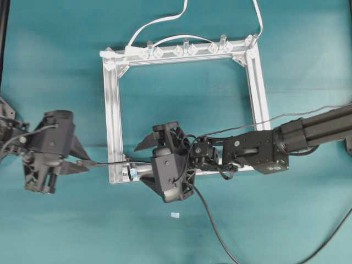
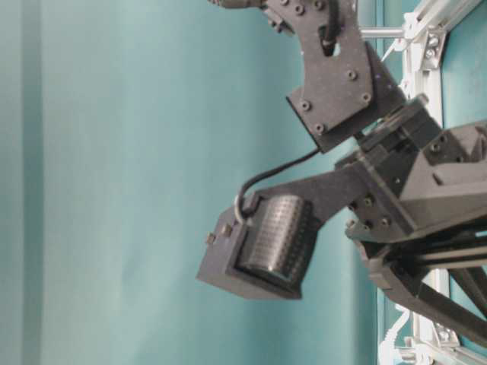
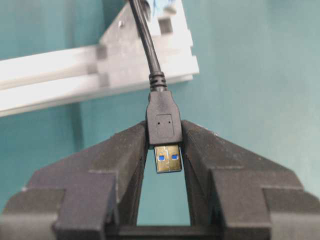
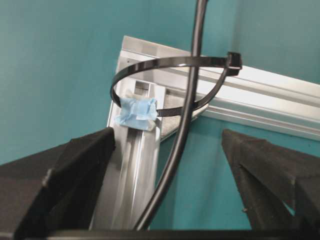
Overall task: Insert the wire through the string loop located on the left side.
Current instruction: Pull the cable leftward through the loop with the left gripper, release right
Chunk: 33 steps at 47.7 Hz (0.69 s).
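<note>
1. Your wire (image 4: 187,107) is already threaded: in the right wrist view it runs straight down through the string loop (image 4: 167,62), entering at the loop's twelve o'clock and leaving near six.
2. The loop sits at the lower-left corner of the aluminium frame (image 1: 114,110), pinned there by a pale blue tab (image 4: 136,113). It looks like a thin, springy band, so I'd expect it to flex if the wire drags on it.
3. The plug (image 3: 164,122) is your handle. It's rigid and flat-sided, far better than the cable, which looks light, limp and likely to slide.
4. Your left gripper (image 3: 164,150) is clamped on that plug from both sides, metal tip pointing back toward the camera. In the overhead view it's at nine o'clock of the corner, just outside the frame.
5. Your right gripper (image 4: 167,165) is spread wide, grasping nothing; the wire passes freely between its fingers (image 4: 75,170).
6. Judgement: pull gently along the wire's line, since a sideways tug could twist the loop.
</note>
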Tool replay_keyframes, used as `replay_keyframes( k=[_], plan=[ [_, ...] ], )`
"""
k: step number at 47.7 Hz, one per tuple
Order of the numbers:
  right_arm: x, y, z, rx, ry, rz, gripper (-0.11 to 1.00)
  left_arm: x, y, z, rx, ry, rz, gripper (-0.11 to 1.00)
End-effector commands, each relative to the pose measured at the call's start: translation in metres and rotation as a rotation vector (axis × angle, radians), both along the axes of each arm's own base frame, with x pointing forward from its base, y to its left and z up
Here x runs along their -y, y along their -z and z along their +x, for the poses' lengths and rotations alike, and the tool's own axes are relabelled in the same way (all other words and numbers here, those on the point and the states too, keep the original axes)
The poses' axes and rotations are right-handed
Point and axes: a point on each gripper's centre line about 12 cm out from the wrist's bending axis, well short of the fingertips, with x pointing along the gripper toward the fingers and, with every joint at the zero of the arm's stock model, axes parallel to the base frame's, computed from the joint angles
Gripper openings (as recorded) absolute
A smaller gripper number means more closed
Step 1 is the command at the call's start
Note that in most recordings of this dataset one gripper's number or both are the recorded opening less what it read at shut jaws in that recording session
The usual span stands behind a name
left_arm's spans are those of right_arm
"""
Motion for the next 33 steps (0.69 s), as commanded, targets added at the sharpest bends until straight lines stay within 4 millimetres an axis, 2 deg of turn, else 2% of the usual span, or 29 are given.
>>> replay_keyframes(
  k=[1,14,33],
  plan=[
    [-0.001,-0.017,0.004,0.041,-0.001,0.006,0.96,0.0,-0.008,-0.005,0.017,-0.003,-0.015,0.24],
    [-0.002,-0.02,0.005,0.047,-0.003,0.007,0.96,-0.002,-0.01,-0.02,0.01,-0.036,-0.05,0.24],
    [-0.002,-0.02,0.005,0.047,-0.002,0.008,0.96,-0.002,-0.008,-0.021,-0.003,-0.036,-0.049,0.24]
  ],
)
